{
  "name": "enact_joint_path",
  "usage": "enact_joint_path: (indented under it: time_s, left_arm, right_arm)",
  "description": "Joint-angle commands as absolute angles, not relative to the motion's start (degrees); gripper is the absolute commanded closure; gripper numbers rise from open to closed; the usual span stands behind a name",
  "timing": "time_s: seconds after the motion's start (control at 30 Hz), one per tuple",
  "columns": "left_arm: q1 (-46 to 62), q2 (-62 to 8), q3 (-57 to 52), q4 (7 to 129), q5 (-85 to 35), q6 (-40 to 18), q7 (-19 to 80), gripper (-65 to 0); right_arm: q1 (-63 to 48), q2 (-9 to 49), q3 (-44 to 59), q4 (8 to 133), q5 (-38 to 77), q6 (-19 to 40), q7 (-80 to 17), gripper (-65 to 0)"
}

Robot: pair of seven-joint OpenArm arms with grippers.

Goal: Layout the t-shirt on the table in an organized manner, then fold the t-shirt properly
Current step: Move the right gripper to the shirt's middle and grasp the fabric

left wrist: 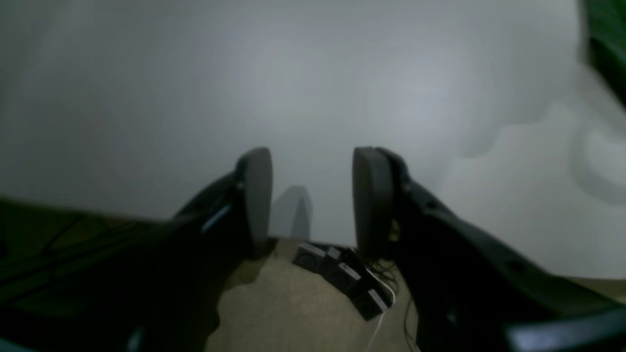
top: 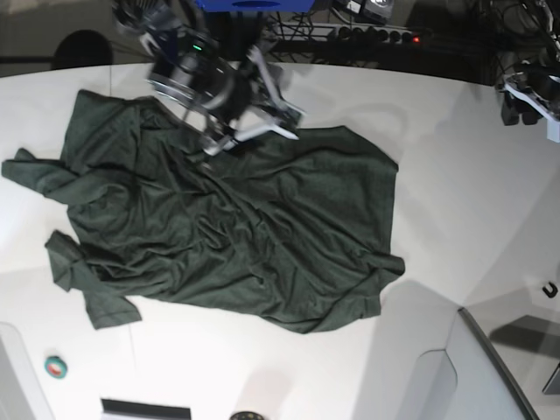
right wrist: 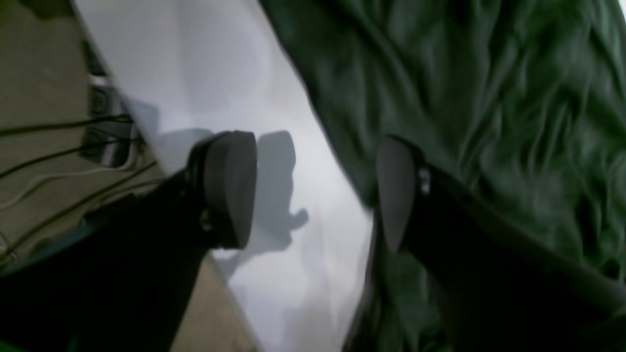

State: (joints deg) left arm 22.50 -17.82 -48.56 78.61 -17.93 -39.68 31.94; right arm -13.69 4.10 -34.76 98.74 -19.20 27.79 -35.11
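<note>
The dark green t-shirt (top: pixel 227 232) lies spread but wrinkled on the white table (top: pixel 437 175), with its sleeves at the left. My right gripper (top: pixel 249 138) hovers over the shirt's far edge. In the right wrist view it (right wrist: pixel 313 195) is open and empty, and its fingers straddle the shirt's edge (right wrist: pixel 464 98), one over bare table (right wrist: pixel 195 73). My left gripper (top: pixel 525 103) is at the table's far right edge, away from the shirt. In the left wrist view it (left wrist: pixel 313 195) is open and empty over the table's edge (left wrist: pixel 146 122), and a bit of shirt (left wrist: pixel 606 39) shows at the top right.
A small teal object (top: pixel 55 367) lies near the front left. A grey panel (top: pixel 490 367) stands at the front right. A power strip (left wrist: pixel 342 278) and cables (right wrist: pixel 58 146) lie on the floor past the table's edge.
</note>
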Motion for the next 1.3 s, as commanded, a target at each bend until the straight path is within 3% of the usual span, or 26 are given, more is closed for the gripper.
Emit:
enact_joint_path:
  time_s: [0.0, 0.13, 0.23, 0.33, 0.73, 0.8, 0.9, 1.13, 1.27]
  left_arm:
    - [22.64, -18.77, -49.63, 79.16, -18.51, -40.0, 30.99, -26.8]
    - [24.04, -18.68, -51.21, 78.55, -18.51, -40.0, 31.08, -26.8]
    - [24.66, -18.77, -51.3, 78.02, -18.59, -40.0, 30.99, -26.8]
    - [25.71, -18.77, -51.38, 77.93, -18.59, -40.0, 30.9, -26.8]
    - [25.36, -18.77, -51.3, 77.93, -18.59, -40.0, 30.81, -26.8]
    - [25.36, -18.77, -51.3, 77.93, -18.59, -40.0, 30.81, -26.8]
    - [25.45, -18.77, -51.3, 77.93, -18.59, -40.0, 30.81, -26.8]
    - [25.45, -18.77, -51.3, 77.93, -18.59, -40.0, 30.81, -26.8]
    - [25.45, -18.77, -51.3, 77.93, -18.59, -40.0, 30.81, -26.8]
  right_arm:
    - [-11.38, 2.24, -35.65, 96.92, -19.03, 26.77, -34.07, -36.0]
    - [-6.2, -3.91, -36.18, 85.76, -19.12, 26.68, -34.07, -34.8]
    - [-3.82, -6.29, -36.09, 79.16, -19.12, 26.68, -33.71, -28.5]
    - [-2.86, -6.55, -36.09, 75.12, -19.03, 26.59, -33.63, -24.0]
    - [0.48, -6.9, -36.0, 67.12, -19.03, 26.51, -31.16, -23.4]
    - [0.84, -6.9, -36.09, 66.24, -19.03, 26.51, -31.16, -18.9]
    - [0.84, -6.9, -36.26, 66.51, -19.03, 26.59, -31.52, 0.0]
    - [-2.77, -6.81, -36.53, 75.65, -19.03, 27.3, -34.59, -0.2]
    - [-3.03, -6.9, -36.53, 84.79, -19.03, 32.75, -39.69, -0.2]
